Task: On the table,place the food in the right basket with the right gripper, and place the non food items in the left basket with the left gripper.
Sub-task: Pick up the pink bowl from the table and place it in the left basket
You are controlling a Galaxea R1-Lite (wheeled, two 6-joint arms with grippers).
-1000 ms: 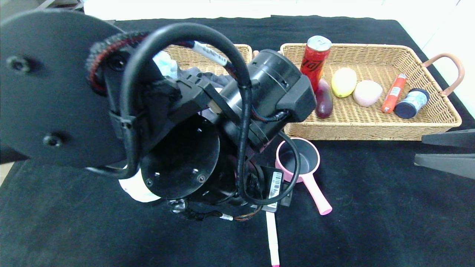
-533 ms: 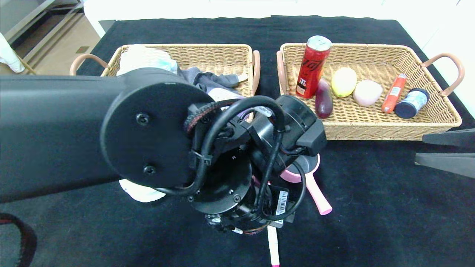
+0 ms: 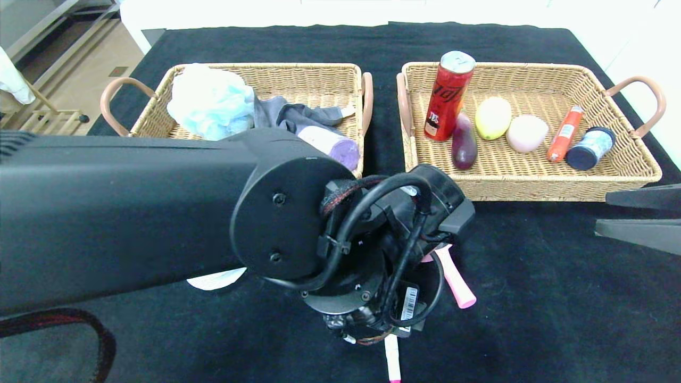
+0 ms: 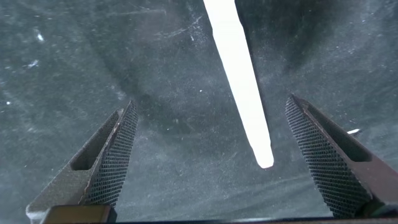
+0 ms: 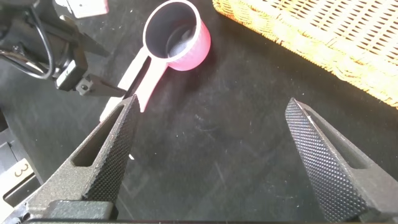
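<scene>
Head view: the left arm [image 3: 159, 213] fills the near left of the black worktop [image 3: 532, 298] and hides most of the pink scoop [image 3: 455, 279], leaving only its handle showing. A white stick [image 3: 392, 359] with a pink tip pokes out below the wrist. The left basket [image 3: 314, 80] holds a pale blue puff, grey cloth and a purple roll; the right basket [image 3: 532, 175] holds a red can [image 3: 446, 98], an aubergine, 2 pale fruits, a sausage and a small jar. The right tool [image 3: 633, 218] sits at the right edge. Compared with 1 second ago, the left arm has dropped lower and nearer, uncovering the left basket.

Left wrist view: the left tool [image 4: 217, 162] hangs spread over the white stick [image 4: 239, 81], fingers either side, apart from it.

Right wrist view: the right tool [image 5: 211, 155] is spread above bare worktop, the scoop [image 5: 177, 40] beyond.
</scene>
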